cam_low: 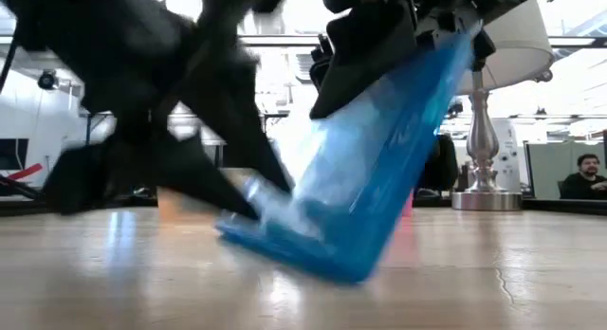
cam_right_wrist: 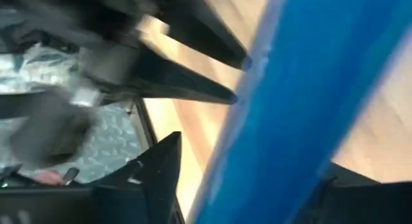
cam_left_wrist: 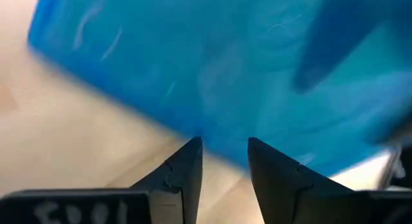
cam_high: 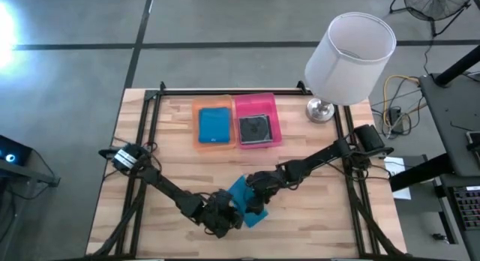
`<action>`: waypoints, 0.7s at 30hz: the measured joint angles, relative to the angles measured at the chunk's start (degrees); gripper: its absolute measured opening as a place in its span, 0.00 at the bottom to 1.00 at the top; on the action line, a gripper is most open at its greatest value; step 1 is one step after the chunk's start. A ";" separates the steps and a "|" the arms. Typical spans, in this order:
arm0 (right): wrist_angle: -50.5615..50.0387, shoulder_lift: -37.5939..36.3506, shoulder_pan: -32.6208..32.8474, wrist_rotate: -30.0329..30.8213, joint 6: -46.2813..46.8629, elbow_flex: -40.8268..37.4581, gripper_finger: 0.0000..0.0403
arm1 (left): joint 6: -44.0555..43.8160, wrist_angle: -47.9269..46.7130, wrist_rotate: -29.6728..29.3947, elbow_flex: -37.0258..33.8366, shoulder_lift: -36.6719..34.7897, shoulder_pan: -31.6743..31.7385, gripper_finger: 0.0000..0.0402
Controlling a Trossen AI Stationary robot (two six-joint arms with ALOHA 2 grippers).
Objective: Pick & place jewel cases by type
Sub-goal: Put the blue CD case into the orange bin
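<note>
A bright blue jewel case (cam_high: 246,202) stands tilted near the table's near edge, between both grippers. My right gripper (cam_high: 256,190) reaches in from the right and is closing on its raised end. My left gripper (cam_high: 223,217) comes from the left, open, its tips at the case's low side. In the left wrist view the blue case (cam_left_wrist: 212,69) fills the picture ahead of my left gripper (cam_left_wrist: 223,147). Another blue case (cam_high: 214,124) lies flat in the orange tray (cam_high: 198,138). A dark case (cam_high: 256,129) lies flat in the pink tray (cam_high: 278,124). My left gripper touches the case's low side (cam_right_wrist: 254,69) with the tips of its open fingers (cam_right_wrist: 232,94), slanting down from the table's left; nothing lies between them. My right gripper has the case's raised end (cam_low: 446,55) between its two fingers (cam_right_wrist: 164,166), slanting down from the right. The case leans steeply, its lower edge (cam_low: 346,271) on the table.
A lamp with a white shade (cam_high: 349,58) and a metal foot (cam_high: 321,109) stands at the far right corner. The two trays sit side by side at the far middle. Bare wood (cam_high: 315,216) lies right of the grippers. A person (cam_low: 580,176) sits in the room beyond.
</note>
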 joint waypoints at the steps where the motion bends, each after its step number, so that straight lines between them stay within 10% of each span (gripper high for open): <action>1: -0.83 0.00 -0.02 0.05 0.63 0.13 0.46 | -0.02 -0.26 -1.73 -0.01 -0.74 -0.34 0.26; 10: -0.91 -1.13 0.05 8.43 5.37 0.66 0.06 | -8.82 -13.95 -19.05 0.39 -11.52 -8.84 0.26; 16: -0.42 -5.16 -1.08 20.31 3.84 8.30 0.03 | -19.32 -23.08 -44.24 1.22 -21.84 -18.47 0.26; 21: -5.46 -5.33 -9.44 26.77 3.70 16.71 0.03 | -6.68 -23.07 -49.25 1.47 -29.07 -20.38 0.26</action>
